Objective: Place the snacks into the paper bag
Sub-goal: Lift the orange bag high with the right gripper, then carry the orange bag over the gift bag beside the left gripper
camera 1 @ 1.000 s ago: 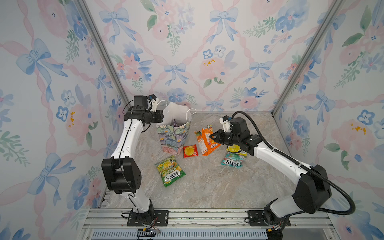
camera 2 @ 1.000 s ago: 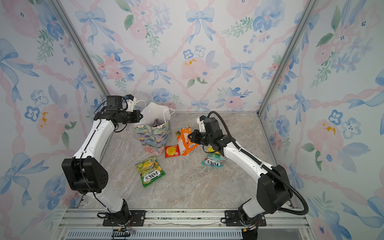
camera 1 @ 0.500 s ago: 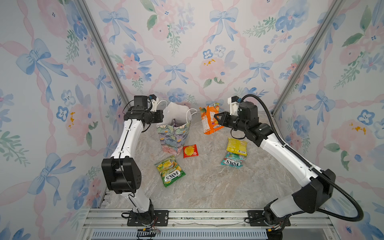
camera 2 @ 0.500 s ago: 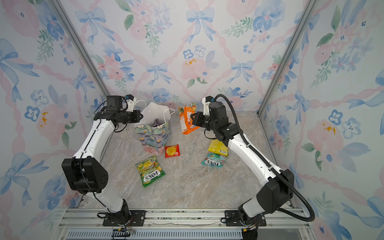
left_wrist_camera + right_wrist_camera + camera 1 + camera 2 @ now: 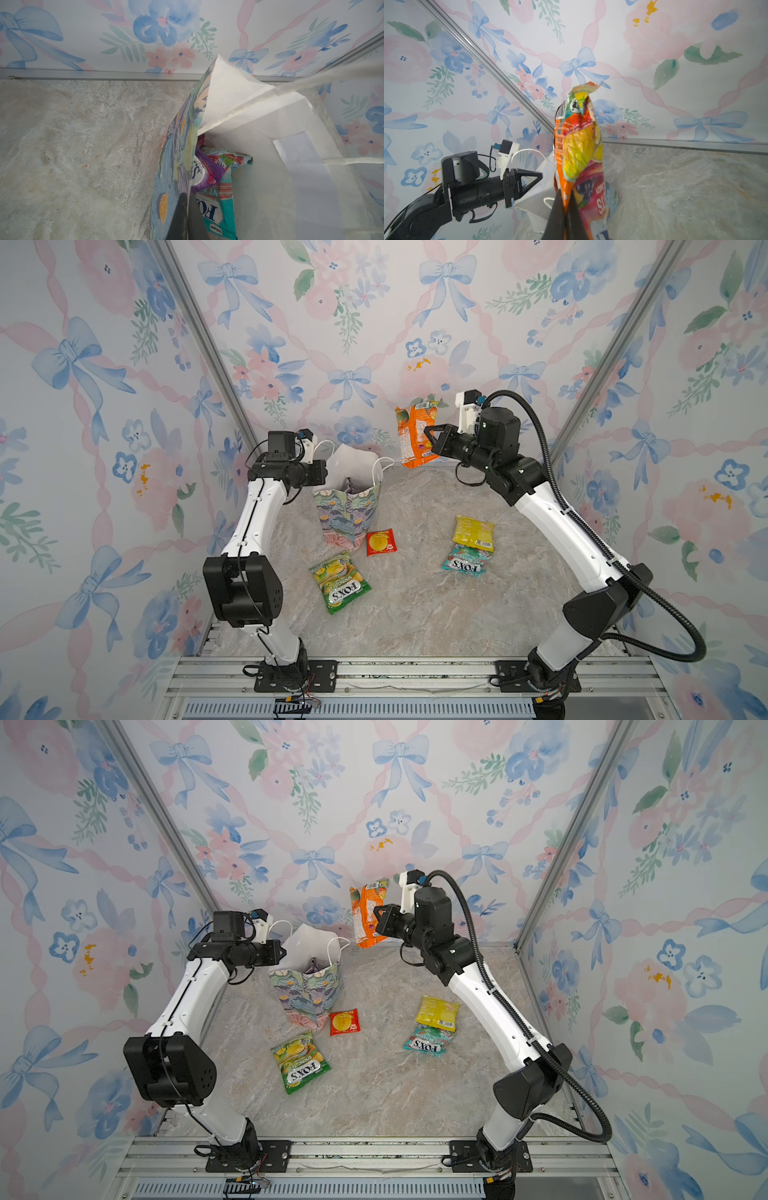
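Bright even light, soft shadows, blurred foregrounds

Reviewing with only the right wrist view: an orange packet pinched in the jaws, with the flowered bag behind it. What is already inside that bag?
Observer: The left wrist view looks into the paper bag. A teal FOX'S packet and a purple packet lie inside.
Operator: Is the other arm actually gripping the bag?
Observer: Yes. The left gripper is shut on the bag's side wall, one finger inside and one outside.
Operator: How many snacks lie outside it?
Observer: Four on the table, in both top views: a green packet, a small red packet, and a yellow packet overlapping a second teal packet.
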